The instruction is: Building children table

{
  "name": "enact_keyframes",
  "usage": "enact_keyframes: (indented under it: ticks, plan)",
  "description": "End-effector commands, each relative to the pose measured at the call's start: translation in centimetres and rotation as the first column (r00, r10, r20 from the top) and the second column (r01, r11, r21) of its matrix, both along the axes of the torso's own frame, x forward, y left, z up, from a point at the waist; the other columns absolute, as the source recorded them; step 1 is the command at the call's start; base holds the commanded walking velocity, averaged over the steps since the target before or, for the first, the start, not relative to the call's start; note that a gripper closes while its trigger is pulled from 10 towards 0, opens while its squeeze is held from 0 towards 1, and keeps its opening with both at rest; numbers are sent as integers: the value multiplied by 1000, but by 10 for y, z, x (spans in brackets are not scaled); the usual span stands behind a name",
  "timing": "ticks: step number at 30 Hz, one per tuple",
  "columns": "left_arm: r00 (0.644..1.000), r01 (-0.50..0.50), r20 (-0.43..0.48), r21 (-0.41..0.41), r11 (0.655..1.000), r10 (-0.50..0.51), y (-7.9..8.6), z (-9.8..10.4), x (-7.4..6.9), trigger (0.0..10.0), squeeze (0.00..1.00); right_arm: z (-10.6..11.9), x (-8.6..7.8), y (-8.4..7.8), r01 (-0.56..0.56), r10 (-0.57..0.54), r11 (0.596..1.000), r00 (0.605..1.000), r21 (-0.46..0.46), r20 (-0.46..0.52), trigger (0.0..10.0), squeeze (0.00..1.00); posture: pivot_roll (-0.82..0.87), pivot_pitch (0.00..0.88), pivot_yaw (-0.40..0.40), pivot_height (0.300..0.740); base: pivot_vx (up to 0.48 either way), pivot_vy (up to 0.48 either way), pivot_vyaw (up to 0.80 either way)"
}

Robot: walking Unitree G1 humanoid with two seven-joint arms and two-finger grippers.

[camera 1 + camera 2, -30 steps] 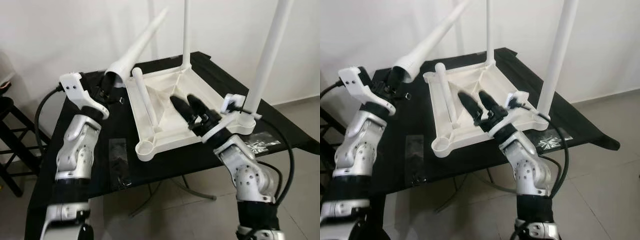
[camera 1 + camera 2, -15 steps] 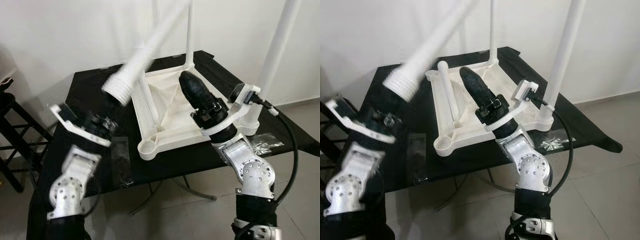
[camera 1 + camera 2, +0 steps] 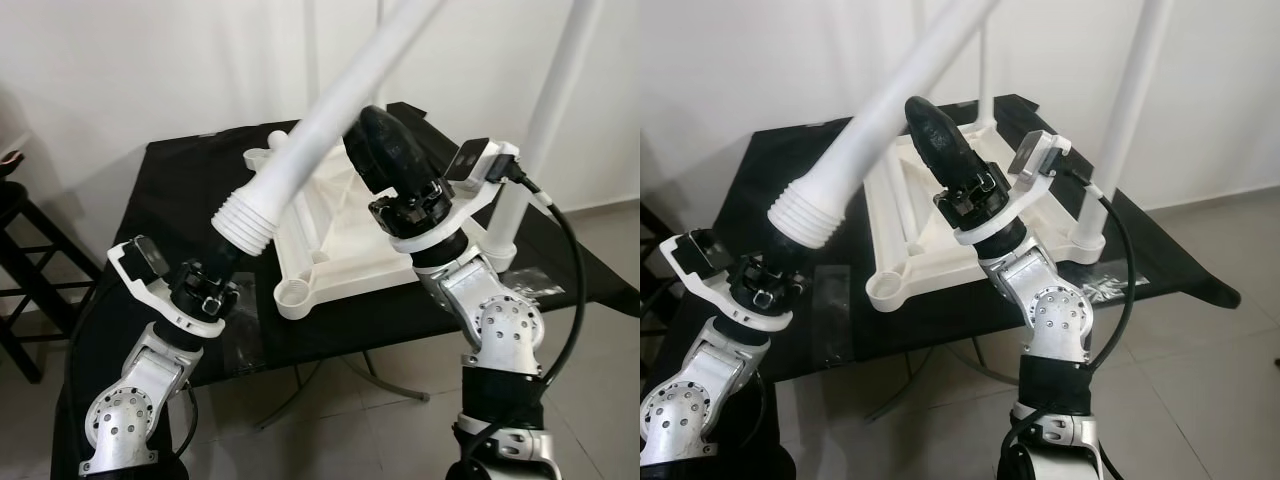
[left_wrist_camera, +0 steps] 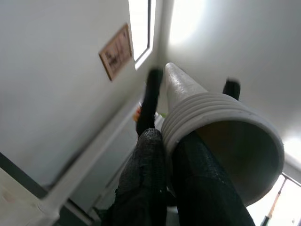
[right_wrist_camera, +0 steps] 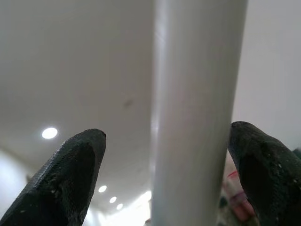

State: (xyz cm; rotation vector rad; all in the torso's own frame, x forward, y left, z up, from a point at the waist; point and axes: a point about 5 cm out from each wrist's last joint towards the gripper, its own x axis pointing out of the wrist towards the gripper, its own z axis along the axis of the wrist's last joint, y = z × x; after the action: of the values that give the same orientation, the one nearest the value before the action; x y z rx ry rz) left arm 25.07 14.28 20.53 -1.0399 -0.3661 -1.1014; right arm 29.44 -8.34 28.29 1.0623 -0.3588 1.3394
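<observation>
The white tabletop [image 3: 330, 235] lies upside down on the black table [image 3: 170, 190]. Two white legs stand upright in it, one at the far corner [image 3: 378, 70] and one at the right corner [image 3: 545, 110]. Its near left socket [image 3: 290, 297] is empty, and another leg [image 3: 895, 205] lies inside the frame. My left gripper [image 3: 225, 262] is shut on the ribbed end of a loose leg [image 3: 300, 165], which slants up to the right. My right gripper [image 5: 171, 155] points upward and is open, with a white leg shaft [image 5: 197, 94] between its fingertips [image 5: 70, 174].
A clear plastic bag [image 3: 243, 330] lies on the table near its front left edge, and another one [image 3: 520, 290] lies by the right corner. A dark stool [image 3: 20, 260] stands at the left. A white wall is behind, with tiled floor [image 3: 600, 400] to the right.
My left gripper has dropped nearer to me, and the leg it holds now slants across the tabletop. My right gripper has lifted off the tabletop and points up beside that leg's shaft.
</observation>
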Motion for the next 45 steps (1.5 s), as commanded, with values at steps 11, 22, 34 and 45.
enact_keyframes:
  ticks: [11, 22, 34, 45]
  plan:
    - [993, 105, 42, 47, 993, -107, -9, 2, -9, 0, 0, -15, -8, 13, -64, 77, 972, 996, -227, 48, 10000, 0, -58, 0, 22, 740, 0, 0, 0]
    - [984, 172, 30, 92, 981, -175, -21, -4, -14, 0, 0, -8, -15, 11, -119, 143, 975, 982, -186, 119, 0, 0, -58, 0, 25, 740, 0, 0, 0]
    - [977, 210, 20, 115, 971, -214, -29, -10, -16, 0, 0, -8, -19, 10, -148, 174, 974, 973, -172, 151, 0, 0, -64, 0, 27, 740, 0, 0, 0]
    - [990, 137, -47, 144, 980, -132, -26, -19, -5, 10000, 1000, -9, -12, 7, -80, 109, 978, 983, -192, 147, 0, 0, -74, 0, 31, 740, 0, 0, 0]
